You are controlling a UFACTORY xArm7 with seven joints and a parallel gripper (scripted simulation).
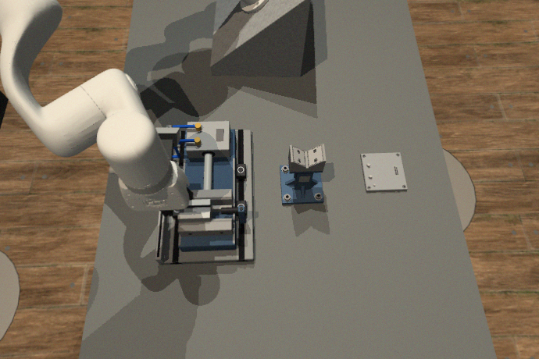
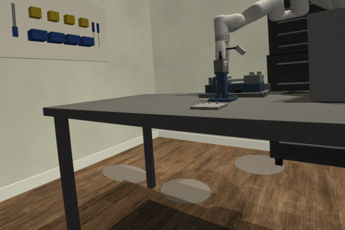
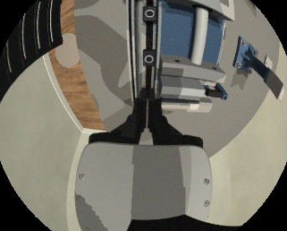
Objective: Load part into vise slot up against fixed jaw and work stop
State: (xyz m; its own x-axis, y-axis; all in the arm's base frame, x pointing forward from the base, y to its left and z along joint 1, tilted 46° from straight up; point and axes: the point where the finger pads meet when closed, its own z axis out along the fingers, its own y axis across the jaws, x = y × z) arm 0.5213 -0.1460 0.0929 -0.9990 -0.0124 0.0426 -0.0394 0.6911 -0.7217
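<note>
The part is a grey block lying between the jaws of the vise, next to the fixed jaw. Its right end is at the work stop. It also shows in the wrist view. I cannot make out its slot. The moving jaw sits on the cylinder rod, and the vise is open. My gripper is shut and empty. It is lowered to the vise's left end, with its fingertips down beside the part's left end. The infeed plate is bare.
The V-block stands on its blue base between the vise and the infeed plate, holding nothing. A large grey wedge-shaped box stands at the back of the table. The air cylinder with blue hoses is at the vise's far end.
</note>
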